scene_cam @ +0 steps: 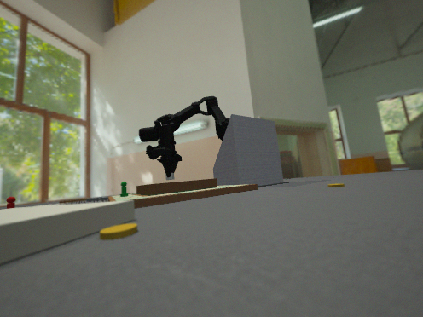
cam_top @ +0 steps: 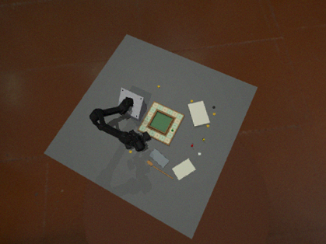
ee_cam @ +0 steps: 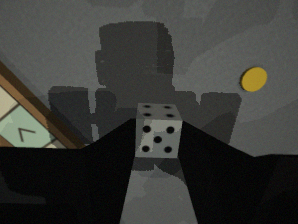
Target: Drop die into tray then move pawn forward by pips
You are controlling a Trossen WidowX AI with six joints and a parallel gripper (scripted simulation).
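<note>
Wrist view: tool (cam_top: pixel 139 143) (scene_cam: pixel 170 174) (ee_cam: pixel 156 125) is partly closed on the die (scene_cam: pixel 170 176) (ee_cam: pixel 159 131), one dark finger on each side. Five pips on the face toward the lower edge of frame, four on the adjoining one. Die is outside the tray, tool beside the board (cam_top: pixel 168 144) (scene_cam: pixel 196 197) (ee_cam: pixel 65 135), not over it. Exterior has the die at the fingertips, seen just above the line of the tray (cam_top: pixel 161 122) (scene_cam: pixel 176 187) wall. Top view: die hidden under the arm (cam_top: pixel 112 131) (scene_cam: pixel 188 112); tray shows bare green floor.

Green pawn (cam_top: pixel 172 130) (scene_cam: pixel 124 188) upright on the board's ring. Red pawn (cam_top: pixel 191 145) (scene_cam: pixel 11 202) off the board, on the tabletop (cam_top: pixel 207 87) (scene_cam: pixel 277 239) (ee_cam: pixel 210 45). Yellow disc (cam_top: pixel 130 152) (ee_cam: pixel 254 79) lies near the tool. Blue-grey slab (cam_top: pixel 159 158) near the board, brown-headed stick (cam_top: pixel 161 170) alongside it. Two pale slabs farther out: one (cam_top: pixel 199 113) near the board, the other (cam_top: pixel 184 168) near the stick's thin end.
</note>
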